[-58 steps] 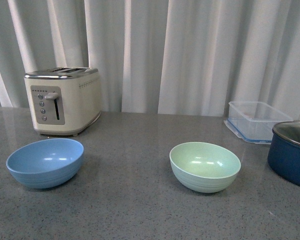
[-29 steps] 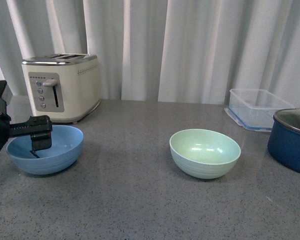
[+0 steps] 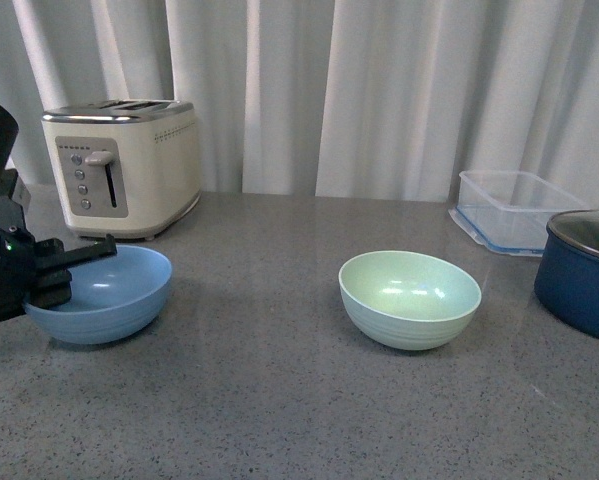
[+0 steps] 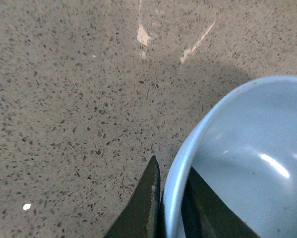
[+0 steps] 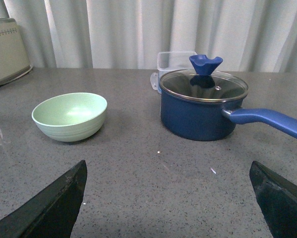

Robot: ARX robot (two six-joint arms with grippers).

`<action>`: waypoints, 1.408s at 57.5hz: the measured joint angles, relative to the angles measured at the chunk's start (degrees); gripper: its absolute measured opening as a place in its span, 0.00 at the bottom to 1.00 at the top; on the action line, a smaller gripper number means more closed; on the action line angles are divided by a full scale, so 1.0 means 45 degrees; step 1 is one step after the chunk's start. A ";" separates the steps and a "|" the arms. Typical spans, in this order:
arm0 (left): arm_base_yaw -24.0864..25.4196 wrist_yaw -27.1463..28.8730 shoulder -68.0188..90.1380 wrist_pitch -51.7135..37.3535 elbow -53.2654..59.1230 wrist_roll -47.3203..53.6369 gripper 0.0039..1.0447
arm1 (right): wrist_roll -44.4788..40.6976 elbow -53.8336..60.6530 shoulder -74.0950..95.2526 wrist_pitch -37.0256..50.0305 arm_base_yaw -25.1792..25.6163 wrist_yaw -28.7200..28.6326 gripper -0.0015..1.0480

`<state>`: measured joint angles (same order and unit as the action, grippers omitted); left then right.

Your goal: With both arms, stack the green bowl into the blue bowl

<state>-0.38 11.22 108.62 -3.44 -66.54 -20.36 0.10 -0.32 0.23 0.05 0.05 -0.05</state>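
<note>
Since half a second ago my left gripper (image 4: pixel 172 168) has come down from over the blue bowl (image 3: pixel 114 295) to its rim, on the side nearest my left arm (image 3: pixel 4 260). The green bowl (image 3: pixel 409 298) has not moved.

The green bowl stands upright and empty on the grey speckled counter (image 3: pixel 279 400), a little right of the middle. Nothing touches it. It is well apart from the blue bowl, which sits on the counter at the left.

In the left wrist view my two dark fingers (image 4: pixel 146 203) straddle the blue bowl's rim, one on the outside wall and one on the inside. They are pressed close on both sides, so that hand is clenched on the rim.

My right gripper (image 5: pixel 167 163) is spread wide, with one finger at each lower corner of its wrist view and bare counter between them. It holds nothing. The green bowl lies ahead of it, off toward one finger.

A cream toaster (image 3: pixel 124 165) stands behind the blue bowl. At the far right a dark blue pot (image 3: pixel 584 285) with a glass lid (image 5: pixel 204 85) sits near the counter's edge, just in front of a clear plastic box (image 3: pixel 509 210). A pale pleated curtain (image 3: pixel 379 90) fills the background.
</note>
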 joint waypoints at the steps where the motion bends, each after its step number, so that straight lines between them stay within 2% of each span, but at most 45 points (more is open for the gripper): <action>1: 0.0000 0.0000 -0.0053 0.0015 0.0000 0.0019 0.08 | 0.0000 0.0000 0.0000 0.0000 0.0000 0.0000 0.90; 21: -0.0306 -0.0073 -0.0850 0.0330 0.0000 -0.0141 0.07 | 0.0000 0.0000 0.0000 0.0000 0.0000 0.0000 0.90; 37: -0.2200 0.0136 -0.0277 0.0806 -0.1151 -0.0622 0.07 | 0.0000 0.0000 0.0000 0.0000 0.0000 0.0000 0.90; 45: -0.2788 0.0189 0.0379 0.1030 -0.1991 -0.0743 0.07 | 0.0000 0.0000 0.0000 0.0000 0.0000 0.0000 0.90; 81: -0.3560 0.0374 0.1768 0.1273 -0.3177 -0.0884 0.07 | 0.0000 0.0000 0.0000 0.0000 0.0000 0.0000 0.90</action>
<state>-16.40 12.91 116.57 2.28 -80.84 -24.34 0.10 -0.32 0.23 0.05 0.05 -0.05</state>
